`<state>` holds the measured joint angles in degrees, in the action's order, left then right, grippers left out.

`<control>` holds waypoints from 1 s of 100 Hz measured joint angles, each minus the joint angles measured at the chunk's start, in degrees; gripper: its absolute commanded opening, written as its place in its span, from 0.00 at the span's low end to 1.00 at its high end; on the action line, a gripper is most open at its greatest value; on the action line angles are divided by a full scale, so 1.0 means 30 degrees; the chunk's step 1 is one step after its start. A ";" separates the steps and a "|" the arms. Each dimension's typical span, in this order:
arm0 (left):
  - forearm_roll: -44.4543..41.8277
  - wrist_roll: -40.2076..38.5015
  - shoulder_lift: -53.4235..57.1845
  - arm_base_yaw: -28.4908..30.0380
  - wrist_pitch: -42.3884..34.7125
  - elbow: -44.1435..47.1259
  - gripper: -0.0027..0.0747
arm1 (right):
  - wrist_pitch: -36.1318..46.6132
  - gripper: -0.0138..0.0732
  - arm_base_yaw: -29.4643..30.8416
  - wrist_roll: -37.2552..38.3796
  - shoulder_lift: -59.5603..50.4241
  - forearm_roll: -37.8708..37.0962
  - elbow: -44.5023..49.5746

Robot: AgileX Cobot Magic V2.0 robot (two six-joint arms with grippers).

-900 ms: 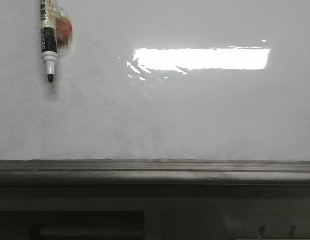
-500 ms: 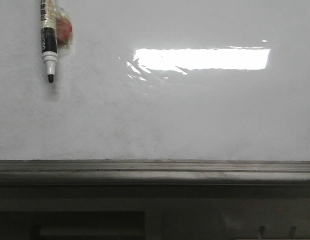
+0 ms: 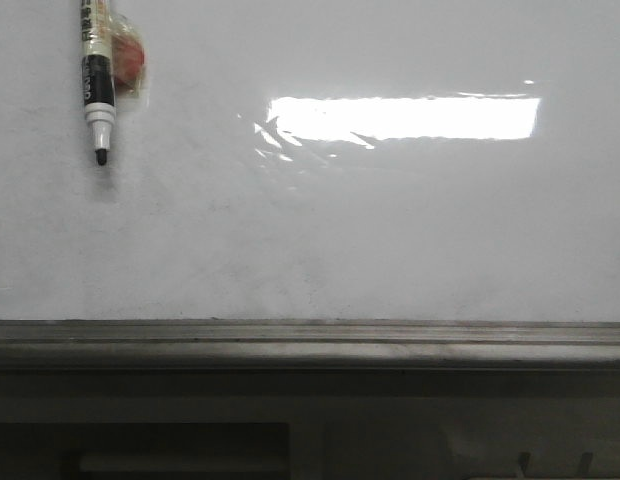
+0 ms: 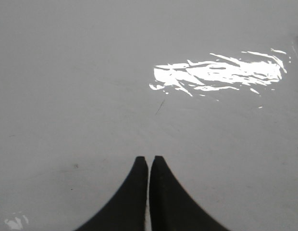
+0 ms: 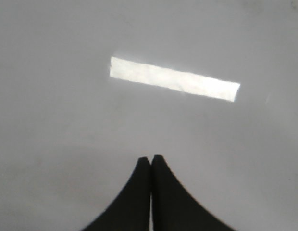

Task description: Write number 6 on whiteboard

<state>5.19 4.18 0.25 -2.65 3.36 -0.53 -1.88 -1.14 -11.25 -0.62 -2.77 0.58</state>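
The whiteboard (image 3: 370,230) fills the front view, glossy white with faint smudges and a grey ledge (image 3: 310,340) along its lower edge. No number 6 shows on it. A black-tipped marker pen (image 3: 96,85) hangs tip down at the upper left, with a red object (image 3: 128,58) behind it. My left gripper (image 4: 148,159) is shut and empty over the white board surface (image 4: 91,72). My right gripper (image 5: 150,158) is shut and empty over the white surface (image 5: 67,120). Neither gripper shows in the front view.
A bright ceiling light reflection (image 3: 405,117) lies on the board's upper middle. Below the ledge is a dark frame with a slot (image 3: 180,455). A short thin dark scratch (image 4: 159,107) marks the board in the left wrist view.
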 measured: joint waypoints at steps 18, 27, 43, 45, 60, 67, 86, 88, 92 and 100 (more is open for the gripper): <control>0.0774 0.0000 0.0000 0.0000 0.0000 0.0000 0.01 | 0.0027 0.08 0.0000 0.0000 0.0000 0.1589 0.0000; 0.2228 0.0000 0.0000 0.0000 0.0000 0.0000 0.01 | 0.0207 0.08 0.0000 0.0000 0.0000 0.4046 0.0000; 0.5474 0.0000 0.0000 0.0000 -0.0037 0.0000 0.01 | 0.0480 0.08 0.0000 0.0000 0.0000 0.8795 0.0000; 0.6090 0.0000 0.0000 0.0000 -0.0037 0.0000 0.01 | 0.0482 0.08 0.0000 0.0000 0.0000 0.9416 0.0000; 1.0919 0.0000 0.0000 0.0000 -0.0582 0.0000 0.01 | 0.0322 0.09 0.0000 0.0014 0.0000 1.2214 0.0000; 1.1911 0.0000 0.0000 0.0000 -0.0549 -0.0069 0.01 | -0.0678 0.09 0.0000 0.0044 0.0000 1.2420 -0.0204; 1.0450 0.0000 -0.0607 0.0000 0.3036 -0.2570 0.01 | -0.4977 0.09 0.0000 0.0093 0.1741 1.1494 -0.3031; 1.0040 0.0000 -0.0947 0.0000 0.3362 -0.3095 0.01 | -0.5481 0.09 0.0000 0.0093 0.2229 1.1400 -0.3445; 0.9368 0.0000 -0.1759 0.0000 0.4336 -0.4171 0.01 | -0.6403 0.09 0.0000 0.0093 0.3275 1.1099 -0.4133; 0.8257 0.0150 -0.3501 0.0000 0.6051 -0.5929 0.01 | -0.7692 0.09 0.0000 0.0093 0.5284 1.0688 -0.5726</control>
<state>29.96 4.63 -10.25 -2.65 21.52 -18.32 -24.95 -1.14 -10.97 15.23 29.29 -16.60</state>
